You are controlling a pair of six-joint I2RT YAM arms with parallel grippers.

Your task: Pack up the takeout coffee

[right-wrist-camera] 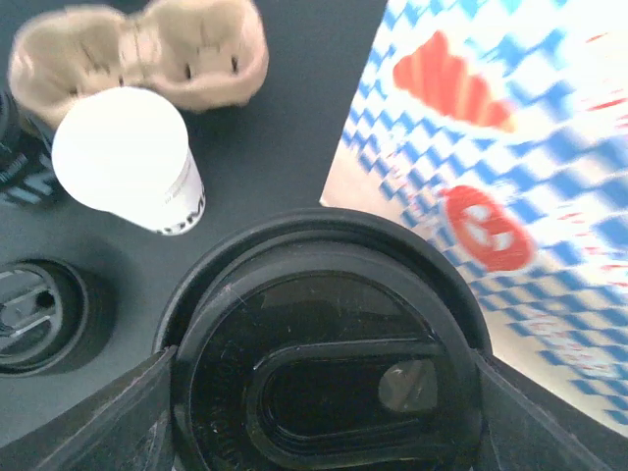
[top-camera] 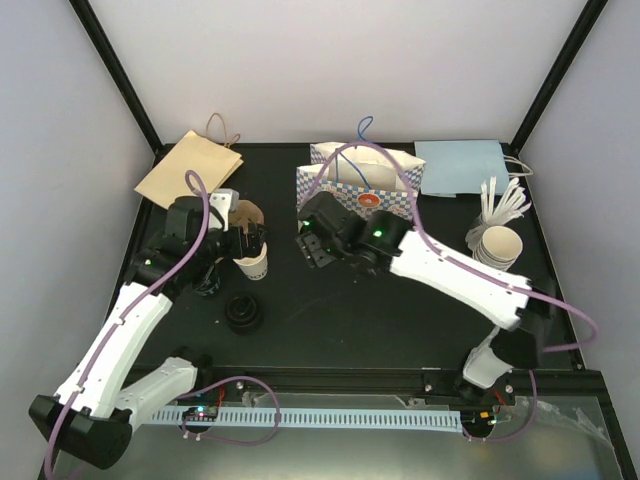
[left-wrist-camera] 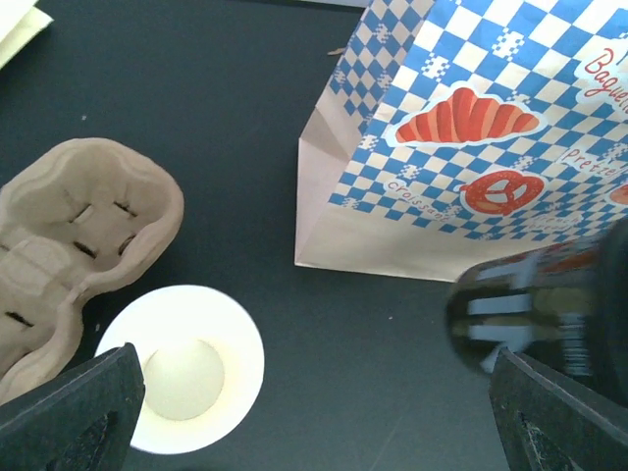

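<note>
White cup (top-camera: 252,262) stands upright on black table (top-camera: 380,320), mouth open, just beside cardboard carrier (top-camera: 243,215). My left gripper (left-wrist-camera: 314,422) hovers above cup, jaws spread wide, nothing between them but air. My right gripper (right-wrist-camera: 314,392) pinches black lid (right-wrist-camera: 324,343) across its rim, close to front of checkered bag (top-camera: 360,180). I see black round part (top-camera: 243,312) on table near cup. Farther out: brown bag (top-camera: 188,168) at far left, blue bag (top-camera: 462,165) and spare cups (top-camera: 497,245) at far right.
</note>
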